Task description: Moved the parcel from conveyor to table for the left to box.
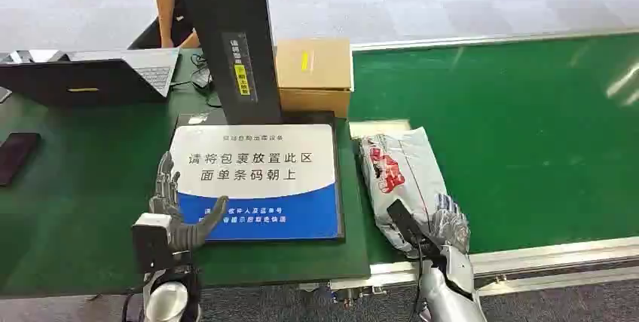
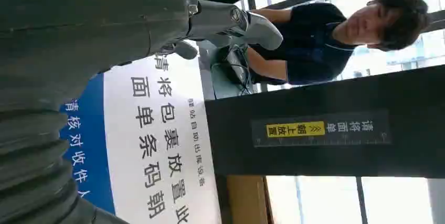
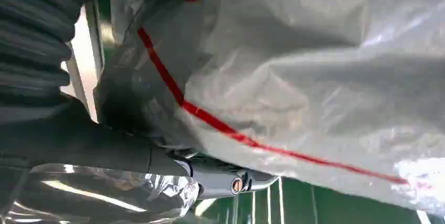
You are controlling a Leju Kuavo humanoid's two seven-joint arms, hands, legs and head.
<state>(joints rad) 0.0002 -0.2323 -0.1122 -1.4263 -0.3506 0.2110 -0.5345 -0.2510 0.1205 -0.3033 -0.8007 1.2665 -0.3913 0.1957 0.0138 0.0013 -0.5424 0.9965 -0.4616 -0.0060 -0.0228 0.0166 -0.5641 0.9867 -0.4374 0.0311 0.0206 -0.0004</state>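
My right hand is at the near end of the parcel, a grey plastic bag with red print. The parcel lies on the green conveyor, just beside the table's right edge. In the right wrist view my thumb presses against the bag, so I grip it. My left hand rests over the blue and white sign plate, fingers spread, holding nothing. A cardboard box stands behind the plate, beside a black post.
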